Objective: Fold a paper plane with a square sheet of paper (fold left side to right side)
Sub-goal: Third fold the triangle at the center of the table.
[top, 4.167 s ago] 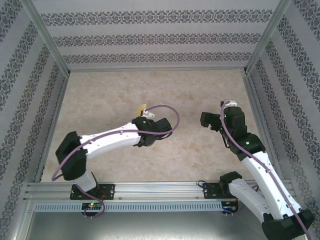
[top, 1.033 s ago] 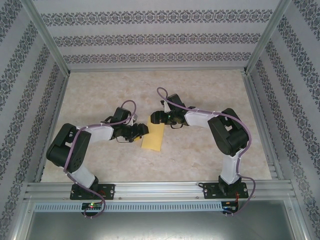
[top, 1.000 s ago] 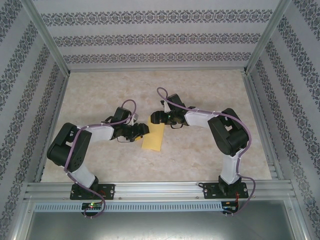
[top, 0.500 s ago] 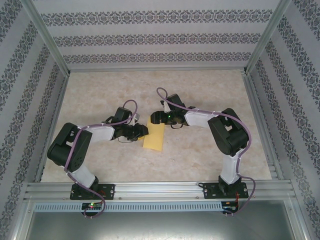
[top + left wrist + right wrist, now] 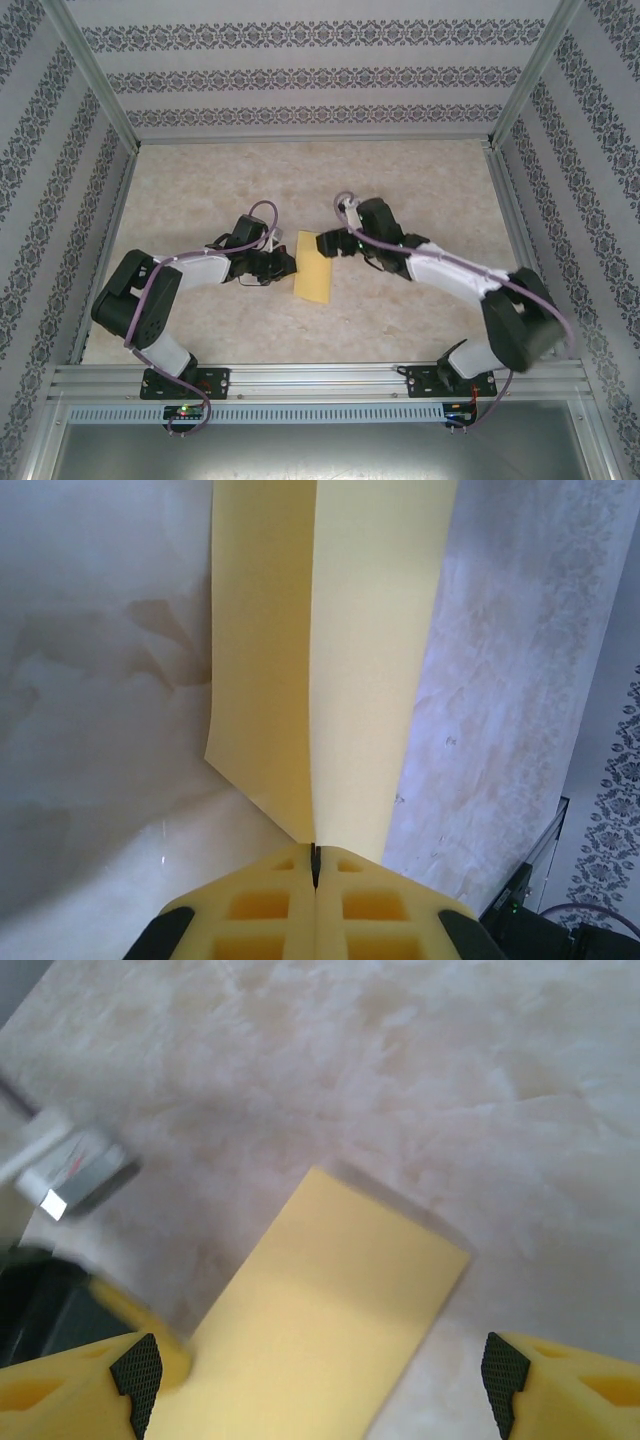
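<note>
Top external: square sheet of paper (image 5: 312, 268) folded in half, narrow yellow rectangle flat at table (image 5: 430, 180) centre. Left gripper (image 5: 288, 265) at its left edge, right gripper (image 5: 322, 243) by top right corner.
Left wrist: two layers visible; near edge pinched between closed-together fingers (image 5: 255, 910).
Right wrist: jaws spread wide above paper, holding nothing.

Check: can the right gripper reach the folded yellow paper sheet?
Likely yes: right gripper hovers open over the folded yellow paper sheet, nothing between; left gripper pinches only its left edge.
</note>
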Controlling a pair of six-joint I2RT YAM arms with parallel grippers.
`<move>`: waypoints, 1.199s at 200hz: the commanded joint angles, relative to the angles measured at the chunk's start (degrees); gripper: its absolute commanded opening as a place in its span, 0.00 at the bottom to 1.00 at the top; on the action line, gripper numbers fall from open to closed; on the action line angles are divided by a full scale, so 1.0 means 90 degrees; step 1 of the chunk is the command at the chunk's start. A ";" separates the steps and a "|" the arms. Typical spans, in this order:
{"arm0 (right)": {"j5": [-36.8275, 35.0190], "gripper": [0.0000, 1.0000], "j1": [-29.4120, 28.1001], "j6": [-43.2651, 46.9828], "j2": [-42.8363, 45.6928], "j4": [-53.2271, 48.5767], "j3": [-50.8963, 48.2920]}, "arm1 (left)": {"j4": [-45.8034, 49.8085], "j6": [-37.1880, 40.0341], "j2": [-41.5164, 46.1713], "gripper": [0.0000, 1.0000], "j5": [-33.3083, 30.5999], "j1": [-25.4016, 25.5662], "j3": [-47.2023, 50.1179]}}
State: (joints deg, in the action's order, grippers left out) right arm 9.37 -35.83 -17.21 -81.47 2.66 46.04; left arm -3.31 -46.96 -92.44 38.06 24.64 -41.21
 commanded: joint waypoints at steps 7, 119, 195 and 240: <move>-0.1304 0.85 -0.1108 0.0887 0.1049 0.0068 -0.1076 | 0.0159 -0.0537 0.0312 0.00 -0.0225 0.0162 0.0103; -0.4070 0.83 -0.4002 0.2171 -0.0579 0.0413 -0.0772 | -0.0038 -0.1462 0.0614 0.00 -0.0227 0.0366 0.0412; -0.4058 0.49 -0.3946 0.2327 -0.1049 0.0521 -0.0426 | 0.0221 -0.1285 0.0596 0.00 -0.0274 0.0388 0.0288; -0.3668 0.05 -0.3790 0.2165 -0.0719 0.0360 -0.0512 | 0.0300 -0.1210 0.0545 0.00 -0.0308 0.0387 0.0255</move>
State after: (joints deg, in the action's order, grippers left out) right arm -25.63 -71.26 2.94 -90.37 6.55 41.45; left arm -2.81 -58.78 -88.01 35.94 27.40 -37.89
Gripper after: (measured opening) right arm 0.126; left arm 0.065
